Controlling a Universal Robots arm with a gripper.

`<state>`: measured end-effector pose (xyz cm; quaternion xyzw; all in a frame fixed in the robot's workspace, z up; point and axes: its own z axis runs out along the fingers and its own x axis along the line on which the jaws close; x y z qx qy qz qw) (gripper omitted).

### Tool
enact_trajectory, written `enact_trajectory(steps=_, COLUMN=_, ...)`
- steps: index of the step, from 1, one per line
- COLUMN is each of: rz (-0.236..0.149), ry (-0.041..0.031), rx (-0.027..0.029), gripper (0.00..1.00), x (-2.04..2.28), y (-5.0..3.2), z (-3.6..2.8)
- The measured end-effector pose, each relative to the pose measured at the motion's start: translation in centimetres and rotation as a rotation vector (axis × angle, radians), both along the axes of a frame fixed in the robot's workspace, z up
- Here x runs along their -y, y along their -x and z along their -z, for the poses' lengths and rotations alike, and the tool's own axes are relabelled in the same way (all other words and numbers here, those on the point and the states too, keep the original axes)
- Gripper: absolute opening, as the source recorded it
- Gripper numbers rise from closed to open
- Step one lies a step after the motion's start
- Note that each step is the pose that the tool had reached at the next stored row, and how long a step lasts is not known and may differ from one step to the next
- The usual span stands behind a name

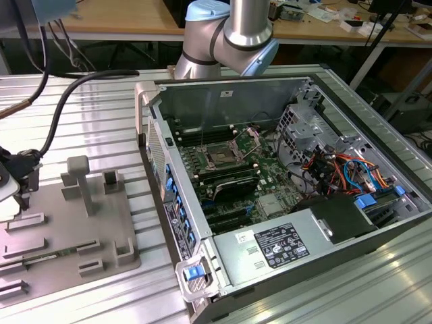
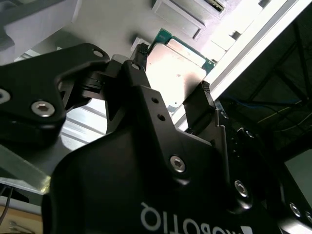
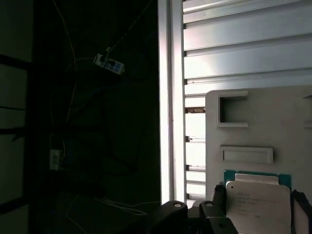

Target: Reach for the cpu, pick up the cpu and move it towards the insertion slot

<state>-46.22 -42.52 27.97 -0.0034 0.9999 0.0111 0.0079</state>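
Two matte black fingers (image 2: 204, 97) of the end effector (image 2: 173, 70) are clamped on one flat, square cpu (image 2: 181, 66), silvery-topped with a green rim. Just beneath lies a smooth grey moulded tray (image 3: 253, 122) on the ribbed metal surface (image 3: 234, 53). One dark insertion slot (image 1: 219, 156) sits well apart.

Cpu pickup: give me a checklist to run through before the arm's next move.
1. Line-up of the gripper on the cpu: ok, in both wrist views.
2. The cpu lifted off the grey tray: ok.
3. Hold on the cpu: ok.
4. The computer case open on top: ok.
5. The socket uncovered: ok, its brown centre shows in the exterior view.
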Motion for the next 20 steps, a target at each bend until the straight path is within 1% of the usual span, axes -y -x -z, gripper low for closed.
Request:
enact_trajectory(steps=5, rz=0.0, ry=0.0, rx=0.0001, gripper=0.55, x=0.0, y=0.0, z=-0.78)
enact_trajectory(steps=8, rz=0.0, ry=0.0, rx=0.0001, gripper=0.55, x=0.0, y=0.0, z=-1.55)
enact_trajectory(steps=14, rz=0.0, ry=0.0, rx=0.0001, gripper=0.55, x=0.0, y=0.0, z=-2.47)
enact_trajectory(steps=15, rz=0.0, ry=0.0, rx=0.0, gripper=0.55, x=0.0, y=0.0, z=-4.4)
enact_trajectory(steps=16, rz=0.0, ry=-0.0001, rx=0.0002, gripper=0.55, x=0.0, y=0.0, z=-5.63)
enact_trajectory(steps=17, rz=0.0, ry=-0.0001, rx=0.0002, gripper=0.55, x=0.0, y=0.0, z=-6.59)
enact_trajectory(steps=18, rz=0.0, ry=-0.0001, rx=0.0001, gripper=0.55, x=0.0, y=0.0, z=-6.93)
enact_trajectory(steps=20, rz=0.0, ry=0.0, rx=0.0001, gripper=0.55, x=0.0, y=0.0, z=-7.41)
